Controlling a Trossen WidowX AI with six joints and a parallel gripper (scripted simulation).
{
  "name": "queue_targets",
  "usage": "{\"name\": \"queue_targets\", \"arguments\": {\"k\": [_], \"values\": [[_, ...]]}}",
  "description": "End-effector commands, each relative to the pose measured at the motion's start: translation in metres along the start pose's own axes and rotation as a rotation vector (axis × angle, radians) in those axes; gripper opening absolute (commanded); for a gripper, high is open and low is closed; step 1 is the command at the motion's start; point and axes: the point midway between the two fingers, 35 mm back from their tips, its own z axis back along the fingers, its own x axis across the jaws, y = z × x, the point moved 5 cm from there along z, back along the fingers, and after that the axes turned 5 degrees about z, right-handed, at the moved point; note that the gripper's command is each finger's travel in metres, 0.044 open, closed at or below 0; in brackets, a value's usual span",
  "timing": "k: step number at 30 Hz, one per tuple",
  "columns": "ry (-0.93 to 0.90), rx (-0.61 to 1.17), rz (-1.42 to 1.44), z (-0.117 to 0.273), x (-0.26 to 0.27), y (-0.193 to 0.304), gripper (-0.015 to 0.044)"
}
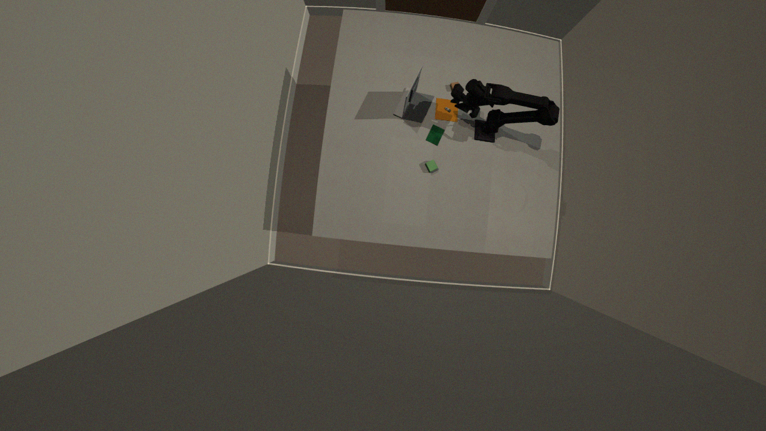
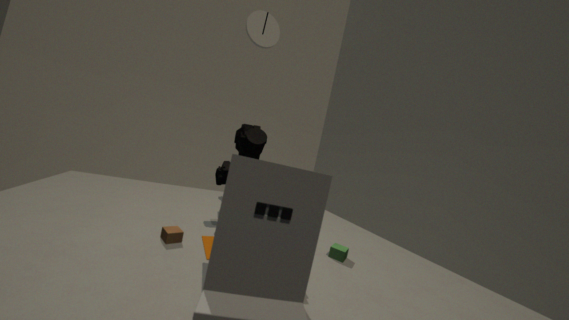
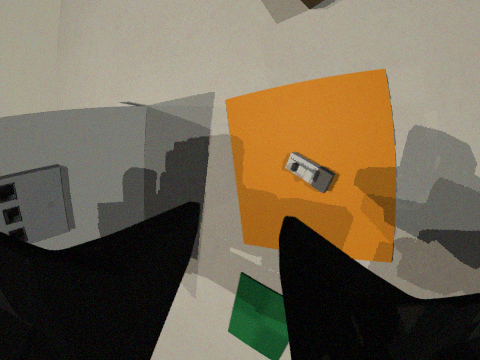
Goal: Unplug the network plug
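Note:
The small grey plug (image 1: 448,110) (image 3: 314,170) lies on the orange square (image 1: 441,115) (image 3: 305,110), well inside its edges. It is hidden in the exterior view behind the upright grey panel (image 1: 415,84) (image 2: 270,250) (image 3: 107,130). In the wrist view the black sockets (image 3: 12,215) on the panel's block show no plug; some are partly cut off or covered. My gripper (image 1: 461,109) (image 3: 240,220) is partly open with nothing between its fingers. It hangs above the table, clear of the plug, which shows beyond the right fingertip in the wrist view.
A green square (image 1: 434,134) (image 3: 257,317) lies beside the orange one. An orange-brown block (image 1: 454,85) (image 2: 172,235) sits close to the hand in the top view. A light green block (image 1: 431,166) (image 2: 338,252) lies beyond the green square.

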Motion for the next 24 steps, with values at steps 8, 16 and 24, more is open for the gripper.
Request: {"name": "queue_targets", "arguments": {"k": [8,16,24], "values": [[-0.003,-0.002,-0.004,0.013,0.007,-0.001,0.0156],[-0.003,-0.002,-0.004,0.022,0.012,-0.001,0.0156],[-0.003,-0.002,-0.004,0.032,0.016,-0.002,0.0156]]}}
